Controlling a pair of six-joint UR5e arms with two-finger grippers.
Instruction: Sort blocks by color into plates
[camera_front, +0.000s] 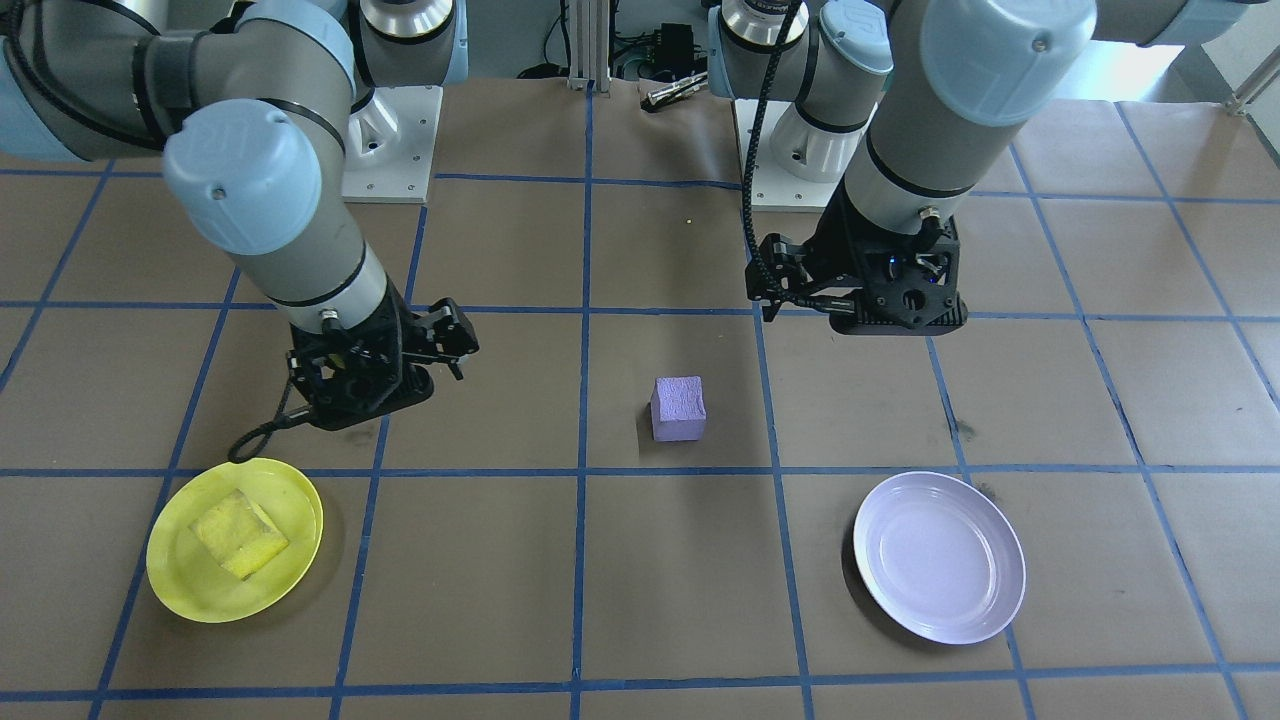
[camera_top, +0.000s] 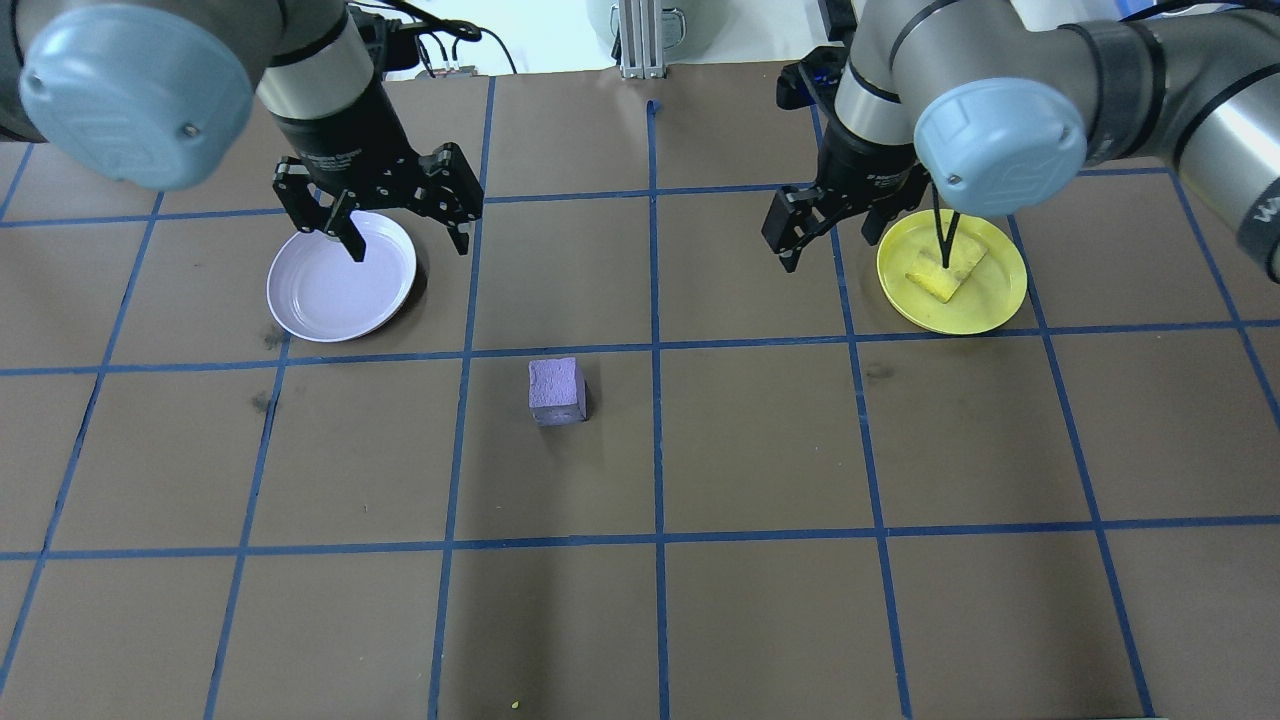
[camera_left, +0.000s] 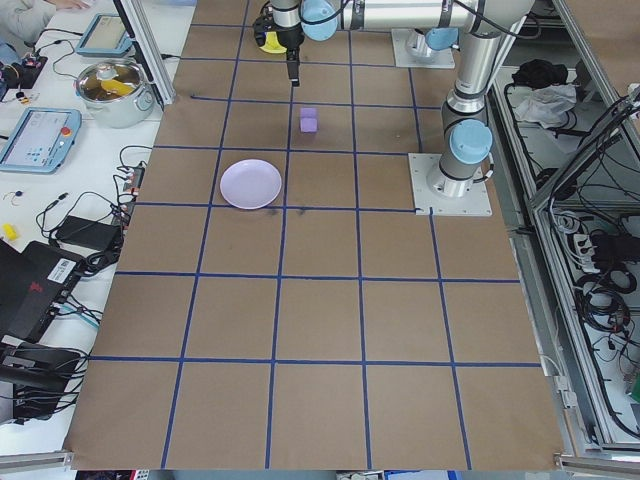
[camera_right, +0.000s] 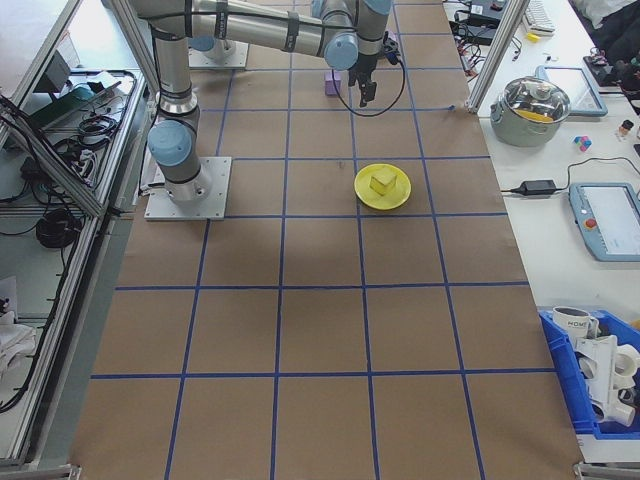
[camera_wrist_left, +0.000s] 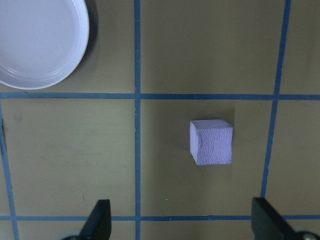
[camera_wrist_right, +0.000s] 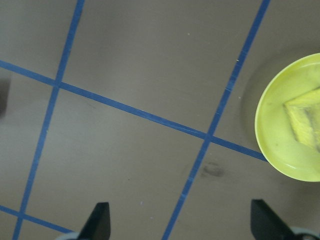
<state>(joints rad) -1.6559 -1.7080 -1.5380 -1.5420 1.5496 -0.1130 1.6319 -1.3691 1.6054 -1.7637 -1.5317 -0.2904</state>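
Front-facing view: yellow block (camera_front: 238, 534) lies in the yellow plate (camera_front: 172, 572); purple block (camera_front: 679, 408) sits on the table (camera_front: 500, 560) between the plates, lavender plate (camera_front: 1003, 560) bare. Overhead view: left gripper (camera_top: 405, 232) spread wide above the lavender plate's far edge; right gripper (camera_top: 862, 245), jaws apart and holding nothing, beside the yellow plate. Left wrist view: purple block ahead of the fingertips (camera_wrist_left: 98, 220), untouched. Right wrist view: yellow plate at the frame's right edge.
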